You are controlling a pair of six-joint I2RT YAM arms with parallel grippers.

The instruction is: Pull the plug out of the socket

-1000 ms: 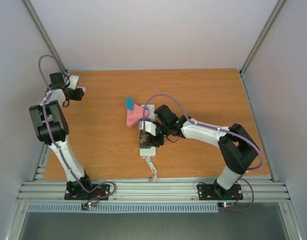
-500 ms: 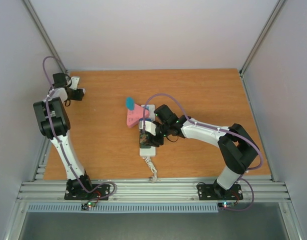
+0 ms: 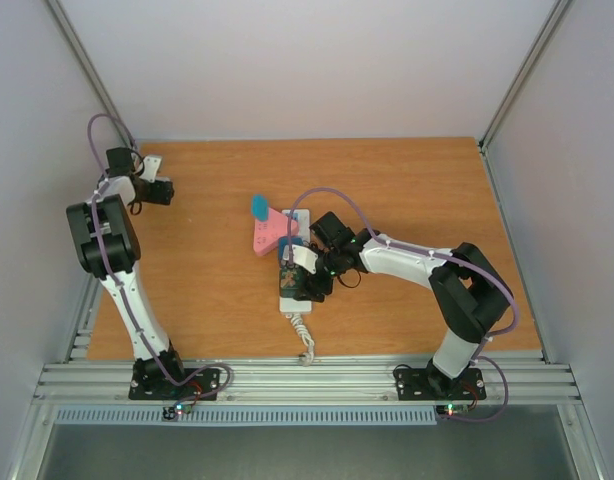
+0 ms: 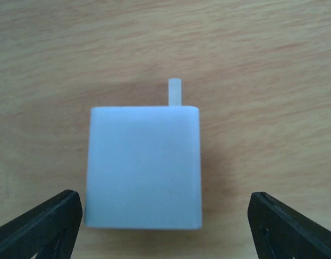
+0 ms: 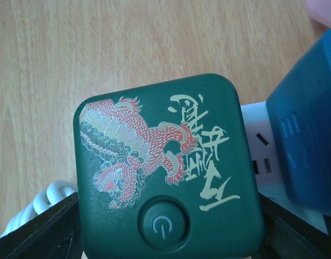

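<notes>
Left gripper [image 4: 161, 197]: arm bent at elbow, fingers spread wide, white plug [image 4: 143, 167] lying between them, untouched.
Right gripper [image 5: 168, 200]: arm bent at elbow, reaching left, fingers flanking green plug [image 5: 160, 156]; whether they pinch it cannot be told.
Print: red dragon, stylised characters, power symbol.
Socket [image 5: 254, 143] beneath it; blue plug [image 5: 308, 124] just behind.

The wooden table [image 3: 407, 190] carries the socket [image 3: 291, 299] at its middle, lying lengthwise with its coiled cord [image 3: 304, 336] running to the near edge. A pink block [image 3: 266, 236] touches the socket's far left side. A white plug [image 4: 143, 167] lies flat near the far left corner.
</notes>
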